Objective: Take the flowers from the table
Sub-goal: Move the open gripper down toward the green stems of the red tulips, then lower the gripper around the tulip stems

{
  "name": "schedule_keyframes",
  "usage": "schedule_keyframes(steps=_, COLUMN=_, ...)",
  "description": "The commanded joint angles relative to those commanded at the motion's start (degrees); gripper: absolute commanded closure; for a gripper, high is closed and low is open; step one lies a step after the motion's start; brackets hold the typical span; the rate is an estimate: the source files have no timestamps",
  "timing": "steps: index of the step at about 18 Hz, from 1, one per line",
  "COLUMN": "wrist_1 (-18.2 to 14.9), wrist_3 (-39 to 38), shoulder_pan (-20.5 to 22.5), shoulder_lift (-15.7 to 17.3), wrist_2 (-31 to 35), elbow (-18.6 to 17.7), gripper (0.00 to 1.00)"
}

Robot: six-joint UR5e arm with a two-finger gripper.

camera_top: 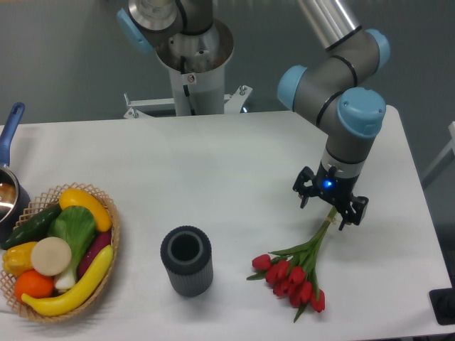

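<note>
The flowers [295, 273], a tied bunch of red tulips with long green stems, lie on the white table [234, 163] at the front right. Their stems run up and to the right. My gripper [328, 211] hovers over the upper end of the stems and hides the stem tips. Its two black fingers [306, 196] stand apart on either side of the stems, so it is open and grips nothing.
A dark grey ribbed cylinder vase [186, 260] stands left of the flowers. A wicker basket [106, 245] of toy fruit and vegetables sits at the front left, with a blue-handled pot [8, 181] behind it. The arm's base [192, 57] rises behind the table's far edge.
</note>
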Motion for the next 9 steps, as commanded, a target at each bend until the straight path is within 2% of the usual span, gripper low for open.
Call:
schedule_keyframes(steps=6, wrist_1=1.1, wrist_3=-1.8, shoulder_pan=-1.7, shoulder_lift=-5.0, wrist_2=0.0, elbow=1.9, gripper=0.0)
schedule_keyframes(steps=9, wrist_1=1.1, wrist_3=-1.8, shoulder_pan=-1.7, shoulder_lift=-6.1, wrist_2=0.1, elbow=2.7, gripper=0.0)
